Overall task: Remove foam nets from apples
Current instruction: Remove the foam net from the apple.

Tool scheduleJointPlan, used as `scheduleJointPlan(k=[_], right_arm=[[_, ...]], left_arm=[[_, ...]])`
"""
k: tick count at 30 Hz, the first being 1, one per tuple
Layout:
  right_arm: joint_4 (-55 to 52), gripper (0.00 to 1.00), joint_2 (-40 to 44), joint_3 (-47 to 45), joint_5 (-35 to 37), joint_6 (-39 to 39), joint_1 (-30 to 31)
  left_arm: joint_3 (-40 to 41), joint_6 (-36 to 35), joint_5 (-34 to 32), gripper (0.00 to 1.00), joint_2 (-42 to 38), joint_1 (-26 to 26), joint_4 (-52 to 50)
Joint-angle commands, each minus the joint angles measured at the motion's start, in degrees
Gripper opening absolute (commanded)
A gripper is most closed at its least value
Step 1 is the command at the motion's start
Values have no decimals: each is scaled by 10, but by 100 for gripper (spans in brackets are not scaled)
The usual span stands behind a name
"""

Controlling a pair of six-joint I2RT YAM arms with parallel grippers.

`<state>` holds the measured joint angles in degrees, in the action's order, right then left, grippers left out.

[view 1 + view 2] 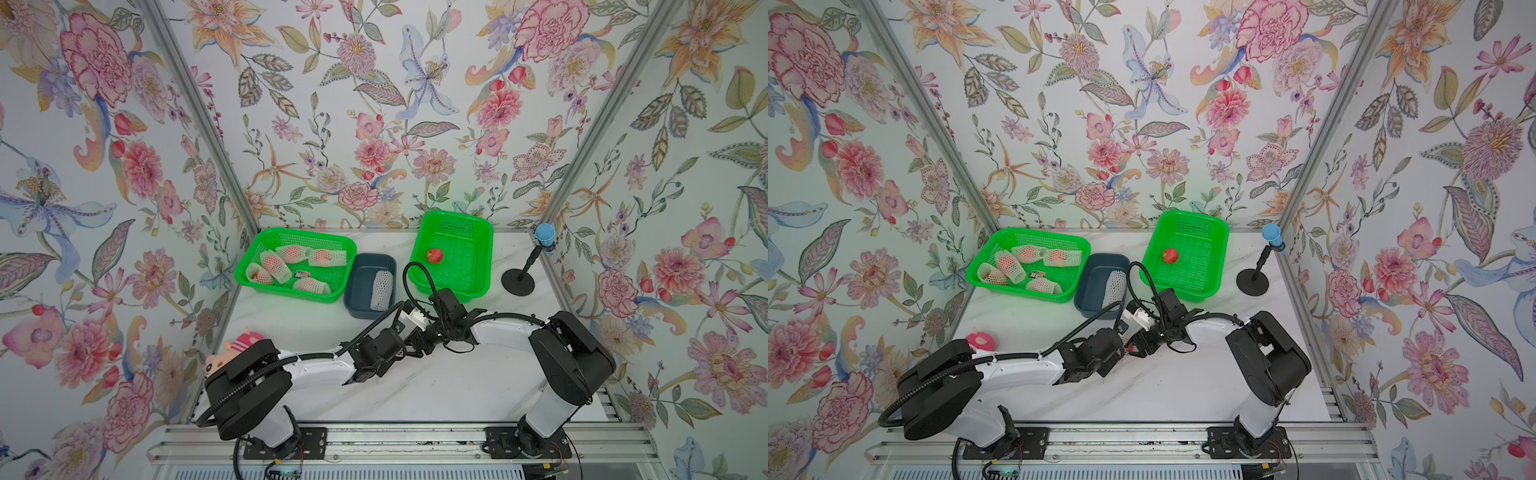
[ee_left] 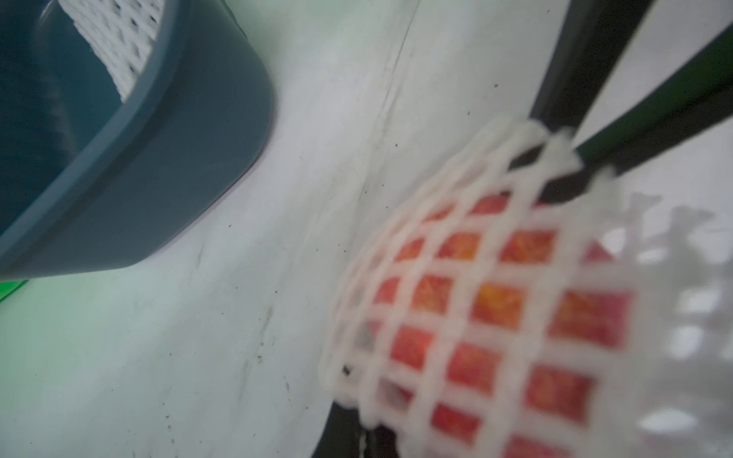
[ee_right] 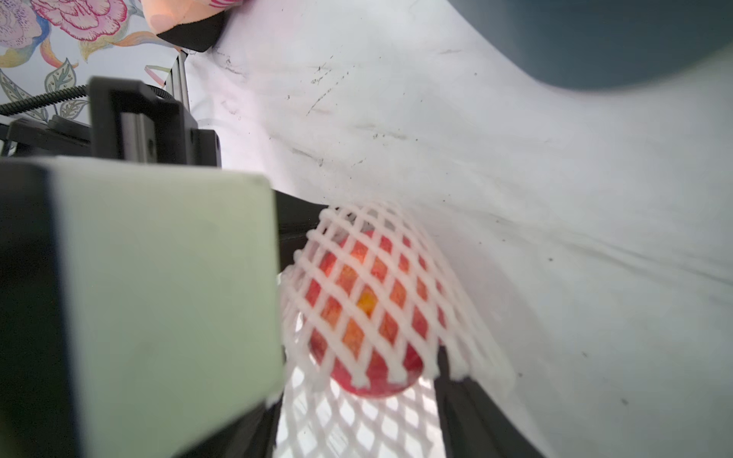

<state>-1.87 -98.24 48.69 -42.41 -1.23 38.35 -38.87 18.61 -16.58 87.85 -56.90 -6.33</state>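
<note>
Red-yellow apple [image 3: 369, 313] shows through a stretched white diamond-mesh foam net [image 3: 396, 253], six o'clock from the blue plastic bin [image 1: 359, 286]; left claw [image 2: 353, 428] pinches the net, right claw [image 3: 357, 412] spread.

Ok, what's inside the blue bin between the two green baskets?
One white foam net lies lengthwise in the bin, with no red showing through it. The rest of the floor looks bare. A cable crosses the bin's near corner and covers a little of it.

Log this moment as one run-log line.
left tool: shut on foam net | right tool: open at net | apple: inside net
</note>
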Motion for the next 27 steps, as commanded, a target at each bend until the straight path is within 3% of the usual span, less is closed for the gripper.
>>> scheduleJointPlan(k=[1, 7, 11, 15, 27], right_arm=[[7, 65, -19, 14, 0, 12, 7], [19, 67, -36, 23, 18, 0, 20], [23, 51, -30, 19, 41, -11, 19], [23, 44, -18, 5, 62, -27, 5], [14, 41, 42, -54, 99, -49, -41]], left_arm=[[1, -6, -4, 2, -2, 2, 0], [1, -6, -4, 2, -1, 2, -2], [-1, -6, -4, 2, 1, 2, -3], [-1, -5, -4, 2, 2, 2, -4], [-4, -3, -3, 2, 3, 2, -8]])
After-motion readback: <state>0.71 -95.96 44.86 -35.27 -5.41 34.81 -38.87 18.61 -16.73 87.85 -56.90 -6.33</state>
